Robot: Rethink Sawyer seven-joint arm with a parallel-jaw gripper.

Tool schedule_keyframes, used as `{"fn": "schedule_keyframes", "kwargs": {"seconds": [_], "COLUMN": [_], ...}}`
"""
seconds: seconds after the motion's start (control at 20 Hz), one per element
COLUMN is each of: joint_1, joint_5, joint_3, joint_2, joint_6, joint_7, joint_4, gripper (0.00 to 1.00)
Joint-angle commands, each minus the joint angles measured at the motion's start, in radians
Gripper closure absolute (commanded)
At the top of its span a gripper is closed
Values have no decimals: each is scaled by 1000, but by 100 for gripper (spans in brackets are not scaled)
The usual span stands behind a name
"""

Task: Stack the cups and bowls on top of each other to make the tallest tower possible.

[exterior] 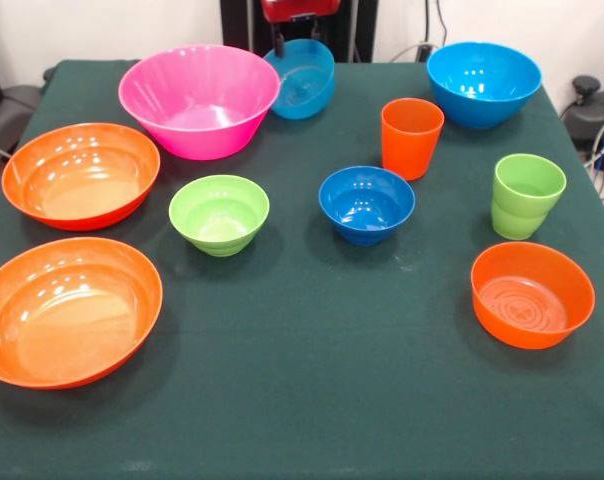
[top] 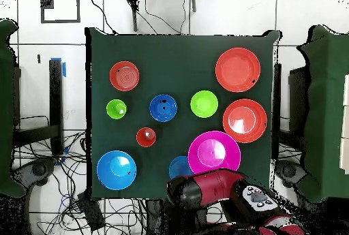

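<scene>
The end effector [exterior: 282, 45] is seen at a tilted sky blue bowl [exterior: 302, 80]; its grip state cannot be told. The big pink bowl [exterior: 199, 100], just beside it, could be struck if swung.

This looked like a robotics lab rather than a home. A table [top: 180, 48] draped in dark green cloth stood on a pale tiled floor [top: 225, 11], with loose black cables [top: 51, 171] trailing beside it. A red and black robot arm [top: 225, 195] reached over one edge.
</scene>
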Motion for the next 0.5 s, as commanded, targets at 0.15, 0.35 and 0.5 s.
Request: {"fn": "schedule_keyframes", "kwargs": {"seconds": [0.15,0.35,0.5], "joint_1": [118,136,135], "joint_5": [120,160,200], "joint_3": [74,74,76], "joint_2": [-84,-124,-186], "joint_6": [-14,25,76], "joint_7": [156,135,109], "joint_4": [-11,-1,26], "gripper": [0,0,0]}}
